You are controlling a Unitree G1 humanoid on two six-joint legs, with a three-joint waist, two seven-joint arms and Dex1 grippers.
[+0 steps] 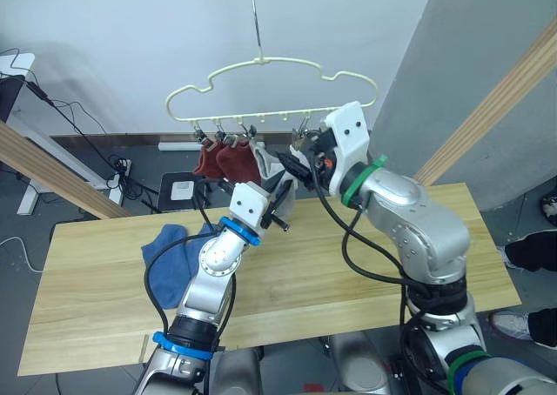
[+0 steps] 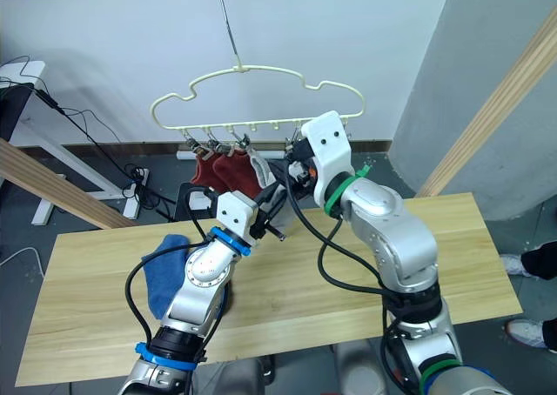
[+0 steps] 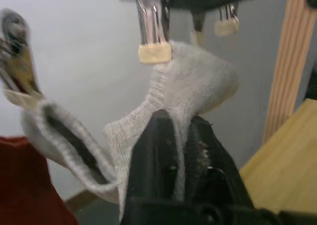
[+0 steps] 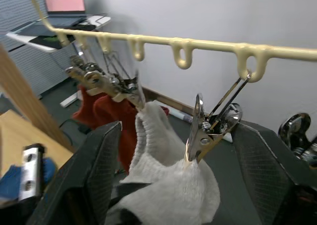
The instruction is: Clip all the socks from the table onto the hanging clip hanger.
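Two rust socks [image 1: 222, 162] and two knit grey socks [image 4: 168, 185] hang from the wavy clip hanger [image 1: 271, 86]. Blue socks [image 1: 168, 249] lie crumpled at nine o'clock on the plank tabletop [image 1: 348, 282]. The left gripper [image 3: 181, 136] pinches a grey sock; the right gripper [image 4: 176, 136] has its jaws apart around a clip [image 4: 210, 128].

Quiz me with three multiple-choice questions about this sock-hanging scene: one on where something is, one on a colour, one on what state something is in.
1. Where are the blue socks?
A. Lying on the table
B. Clipped to the clip hanger
C. On the floor

2. What colour are the two socks hanging at the hanger's left end?
A. Blue
B. Rust red
C. Green

3. What is the left gripper doing?
A. Hanging open with nothing in it
B. Resting flat on the table
C. Pinching a light grey sock

Answers:
1 A: the blue heap lies on the planks beside the left arm.
2 B: the rust red socks dangle from the leftmost clips.
3 C: the left wrist view shows grey knit caught between its jaws, just under a metal clip.
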